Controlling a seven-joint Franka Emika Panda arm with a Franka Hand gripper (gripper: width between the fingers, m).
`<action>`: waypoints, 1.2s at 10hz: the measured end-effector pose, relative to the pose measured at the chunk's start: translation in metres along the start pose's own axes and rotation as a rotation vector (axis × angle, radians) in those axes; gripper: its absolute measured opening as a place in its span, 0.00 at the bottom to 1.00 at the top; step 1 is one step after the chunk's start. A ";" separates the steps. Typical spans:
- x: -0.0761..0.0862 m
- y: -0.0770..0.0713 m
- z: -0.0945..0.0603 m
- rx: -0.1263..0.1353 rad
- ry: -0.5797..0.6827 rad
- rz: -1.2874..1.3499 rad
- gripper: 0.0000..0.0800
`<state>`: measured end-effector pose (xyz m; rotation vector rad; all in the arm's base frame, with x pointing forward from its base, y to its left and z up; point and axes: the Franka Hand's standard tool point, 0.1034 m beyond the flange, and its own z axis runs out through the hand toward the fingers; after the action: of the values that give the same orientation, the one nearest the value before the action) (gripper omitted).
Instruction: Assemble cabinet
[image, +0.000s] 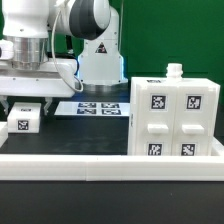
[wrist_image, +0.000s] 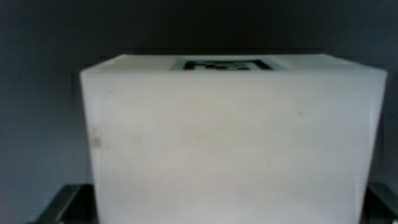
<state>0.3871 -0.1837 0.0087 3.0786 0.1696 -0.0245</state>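
Observation:
The cabinet's large white box (image: 175, 118) stands at the exterior view's right, with four tagged panels on its near face and a small knob on top. A small white tagged piece (image: 22, 121) sits at the exterior view's left on the dark table. My gripper (image: 23, 104) is right over it and reaches down around it. In the wrist view the piece (wrist_image: 231, 140) fills the picture, with its tag on the far face. The dark fingers (wrist_image: 64, 205) lie against both its sides, shut on it.
The marker board (image: 100, 107) lies flat at the middle back. The white robot base (image: 100, 55) with a triangle sticker stands behind it. A white rail (image: 110, 166) runs along the table's near edge. A green wall is at the back.

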 end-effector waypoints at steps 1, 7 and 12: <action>0.000 0.000 0.000 0.000 0.000 0.000 0.71; 0.023 -0.034 -0.070 0.055 0.069 0.035 0.71; 0.098 -0.116 -0.153 0.132 0.020 0.307 0.71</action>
<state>0.4738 -0.0491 0.1526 3.1980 -0.3167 0.0102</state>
